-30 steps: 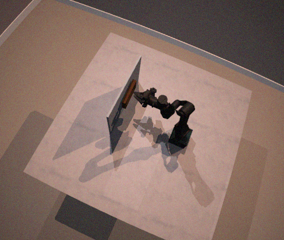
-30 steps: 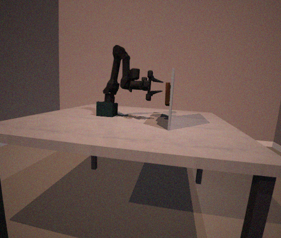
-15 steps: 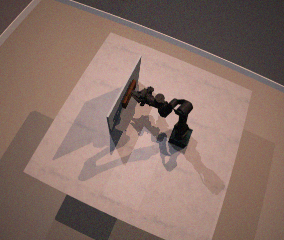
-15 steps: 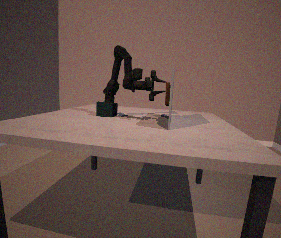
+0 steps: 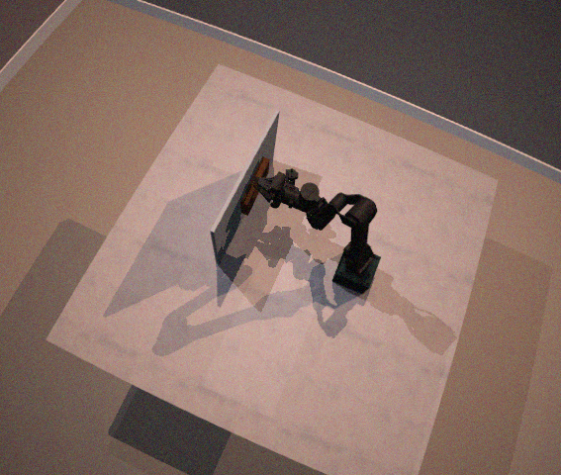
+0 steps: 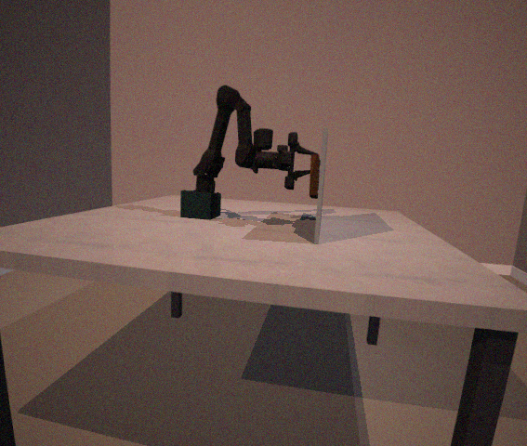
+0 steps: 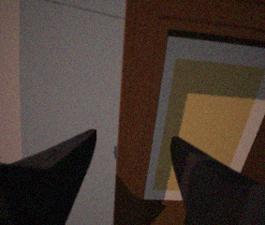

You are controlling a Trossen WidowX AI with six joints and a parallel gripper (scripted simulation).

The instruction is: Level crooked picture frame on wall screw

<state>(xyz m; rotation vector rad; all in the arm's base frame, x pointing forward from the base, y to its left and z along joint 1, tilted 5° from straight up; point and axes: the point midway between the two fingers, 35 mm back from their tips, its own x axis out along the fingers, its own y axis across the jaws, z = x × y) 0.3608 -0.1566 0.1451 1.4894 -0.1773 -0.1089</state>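
The picture frame hangs on the upright wall panel, directly ahead of the gripper. The gripper is partly open and grips nothing; its fingers stand one above the other, around the frame's upper border. Contact cannot be told.

The frame is brown, with a pale mat around an olive and yellow picture. In the wrist view its outer edge slants slightly against the panel's edge; how crooked it hangs is unclear.

Bare panel extends past the frame's upper border, and open space separates its lower end from the tabletop.
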